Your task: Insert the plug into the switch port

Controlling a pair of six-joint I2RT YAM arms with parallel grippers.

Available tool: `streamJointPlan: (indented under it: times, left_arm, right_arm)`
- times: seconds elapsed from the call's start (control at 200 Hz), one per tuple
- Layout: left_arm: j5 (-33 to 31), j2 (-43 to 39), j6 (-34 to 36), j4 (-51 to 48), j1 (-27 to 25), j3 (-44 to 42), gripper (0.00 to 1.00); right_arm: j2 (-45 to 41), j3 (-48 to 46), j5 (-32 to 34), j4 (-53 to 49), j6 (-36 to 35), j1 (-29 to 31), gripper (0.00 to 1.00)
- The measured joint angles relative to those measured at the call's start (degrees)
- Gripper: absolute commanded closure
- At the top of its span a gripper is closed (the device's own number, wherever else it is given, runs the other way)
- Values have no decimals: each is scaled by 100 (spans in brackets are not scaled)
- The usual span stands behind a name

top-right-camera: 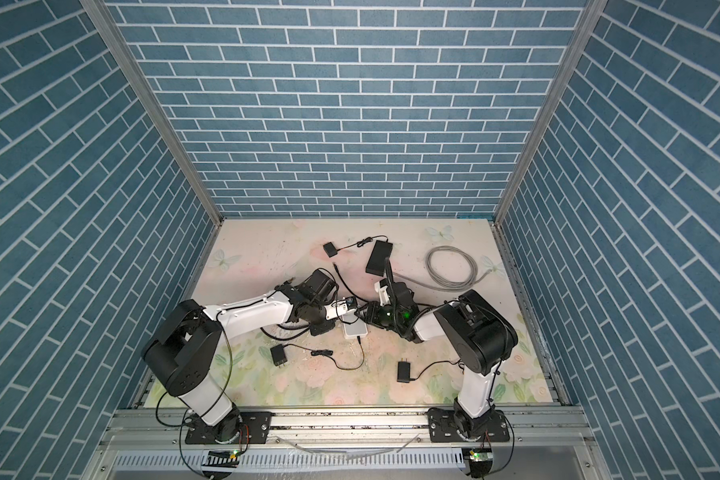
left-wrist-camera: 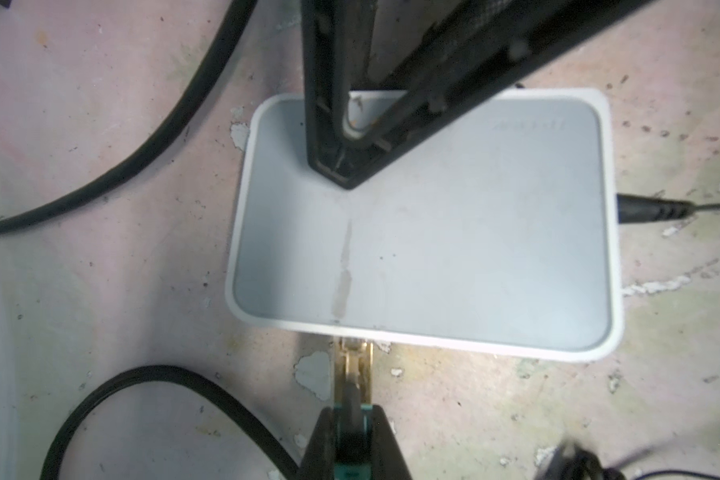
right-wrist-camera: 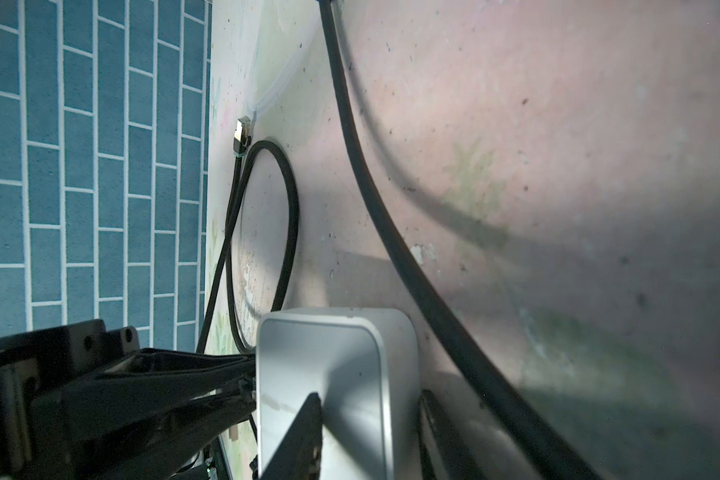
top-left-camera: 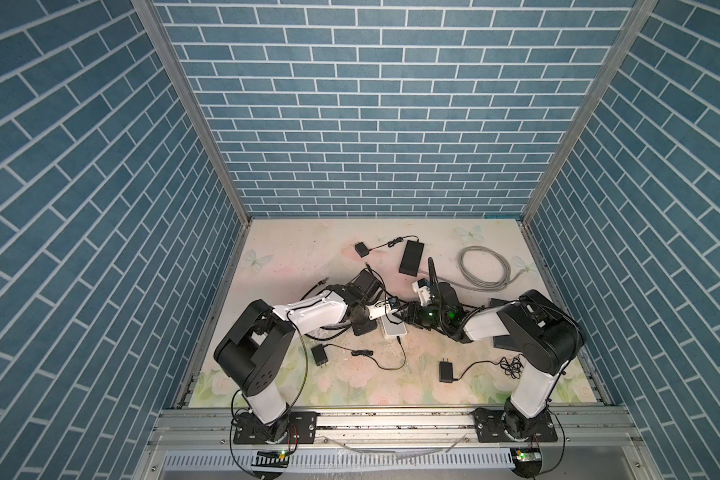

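**Plug tip at the switch wall, pinched in the left fingers**

Nearest the camera in a top view, a boxy black wall adapter (top-left-camera: 320, 355) lies lower left of centre on the floral table (top-left-camera: 391, 386). A second black wall adapter (top-left-camera: 445, 371) lies lower right.

Just beyond them, at lower centre, the flat white plastic switch (top-left-camera: 393, 329) rests on the table where both arms meet. In the left wrist view the left fingers (left-wrist-camera: 316, 449) are closed on the teal boot of the gold metal plug (left-wrist-camera: 352, 361). The plug's tip meets the switch's side wall at lower centre of that frame. How deep it sits cannot be seen.

The right fingers (right-wrist-camera: 300, 436) stand partly apart, one across the switch's grey top and one beside its wall. Whether they clamp it I cannot tell.

Farther back lie a flat black power brick (top-left-camera: 411, 257) and a coiled grey cable (top-left-camera: 485, 266).
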Motion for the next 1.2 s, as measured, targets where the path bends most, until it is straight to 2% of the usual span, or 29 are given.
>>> streamJointPlan:
  times: [0.75,1.2]
  left_arm:
    - [22,275,448,-466,-24,326,98]
    - [57,275,33,-369,0,221,100]
  right_arm:
    - [-262,-7,304,-439,-435,195,65]
    - [96,-39,323,350,-291,254,65]
